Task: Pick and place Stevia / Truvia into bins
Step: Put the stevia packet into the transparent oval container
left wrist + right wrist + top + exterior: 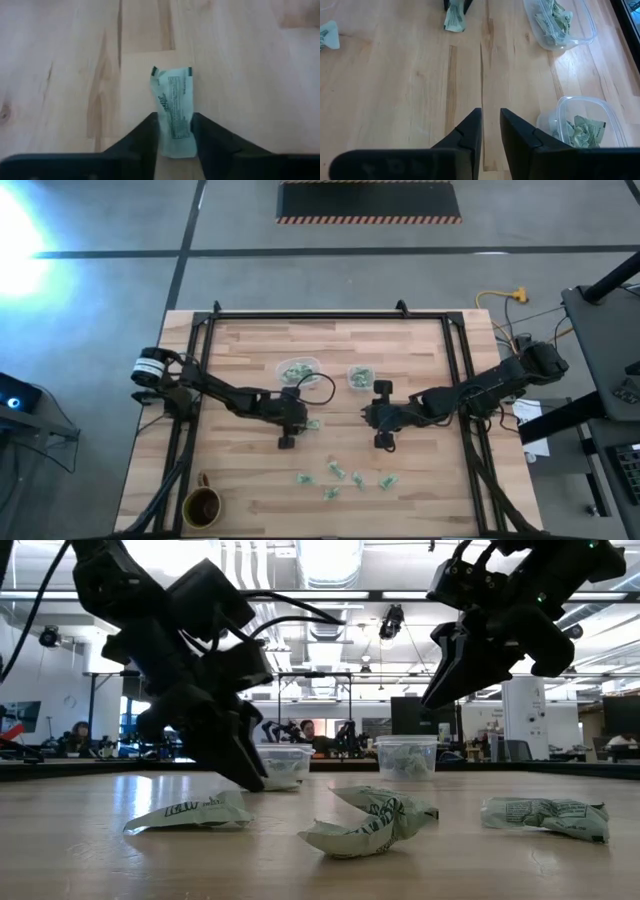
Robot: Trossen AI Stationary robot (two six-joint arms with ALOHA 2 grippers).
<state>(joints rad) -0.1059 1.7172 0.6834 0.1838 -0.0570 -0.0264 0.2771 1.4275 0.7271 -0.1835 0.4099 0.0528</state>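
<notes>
Our left pincer [174,131] grips a Stevia packet [174,112] on the tabletop [250,360]; our right pincer [491,131] hovers empty, fingers nearly closed.

packets [340,473] pale green-white; bins [298,369] clear; table [250,340] light wood; mug [201,505] brown

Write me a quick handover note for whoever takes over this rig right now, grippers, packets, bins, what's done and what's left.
Left gripper: down at the table, closed on one packet beside the wider bin.
Right gripper: empty, nearly shut, hovering above the table near the smaller bin.
Done: both bins hold some packets.
Left: bin the gripped packet, then about five loose packets on the table's front half. The brown mug is not a bin.
</notes>
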